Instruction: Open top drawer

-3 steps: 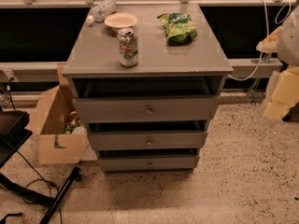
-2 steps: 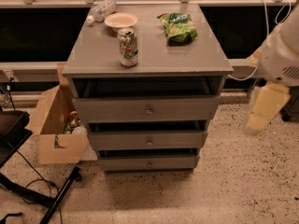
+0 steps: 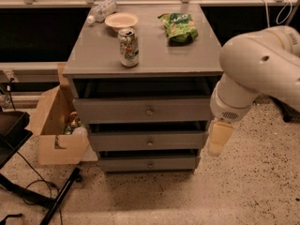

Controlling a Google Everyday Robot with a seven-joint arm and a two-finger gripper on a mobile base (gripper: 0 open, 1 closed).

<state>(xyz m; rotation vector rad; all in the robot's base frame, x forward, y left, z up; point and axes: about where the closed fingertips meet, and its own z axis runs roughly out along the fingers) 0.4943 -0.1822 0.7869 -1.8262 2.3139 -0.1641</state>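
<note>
The grey cabinet (image 3: pixel 93 55) has three drawers. The top drawer (image 3: pixel 112 110) has the tallest front panel and a small round knob (image 3: pixel 149 111) at its centre; a dark gap shows above the panel. Two shorter drawers (image 3: pixel 117 141) sit below it with similar knobs. My gripper (image 3: pixel 219 138) hangs from the white arm (image 3: pixel 255 67) just off the cabinet's right side, level with the middle drawer and apart from the knob.
On the cabinet top stand a drink can (image 3: pixel 128 47), a bowl (image 3: pixel 121 20), a green snack bag (image 3: pixel 178 27) and a lying plastic bottle (image 3: pixel 101 11). An open cardboard box (image 3: pixel 55 130) sits at the cabinet's left. Black stand legs (image 3: pixel 56 198) lie on the floor at lower left.
My arm has swung in from the right edge toward the cabinet, and the gripper now hangs close beside its right side. The drawers have not moved.
</note>
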